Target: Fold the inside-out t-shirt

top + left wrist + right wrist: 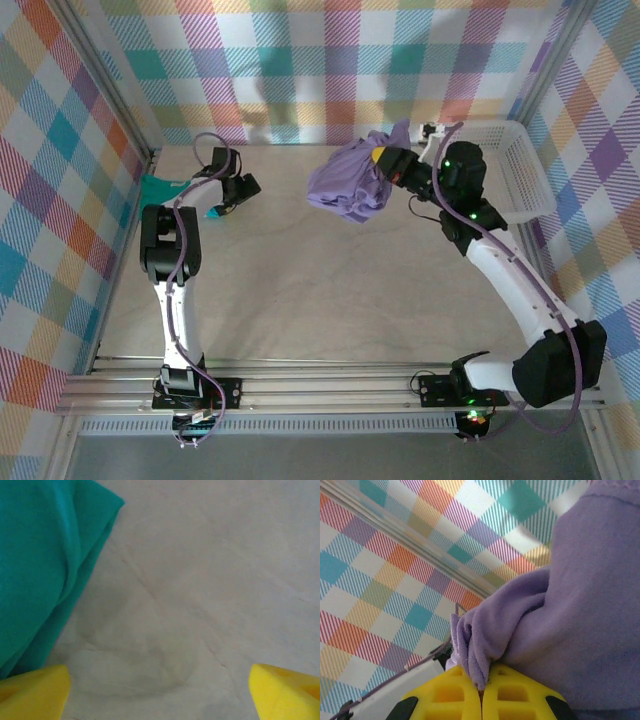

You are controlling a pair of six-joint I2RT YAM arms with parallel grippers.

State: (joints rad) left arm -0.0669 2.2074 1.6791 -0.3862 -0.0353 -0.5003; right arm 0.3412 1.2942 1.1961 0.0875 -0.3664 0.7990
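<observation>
right gripper point(482, 694) clamps bunched purple t-shirt point(340, 185), prob. lifted; left gripper point(160, 690) wide beside teal garment point(45, 555); white basket point(522, 180) nearby

A teal garment point(158, 187) lies at the far left of the beige table point(330, 290), a white latticed basket point(530, 175) stands at its far right, and pastel plaid walls point(330, 60) enclose it all

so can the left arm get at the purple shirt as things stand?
Probably yes. The left claw is open beside the teal garment, and bare table lies between it and the t-shirt. But the t-shirt hangs bunched in the shut right claw, so reaching it may be a stretch.
</observation>
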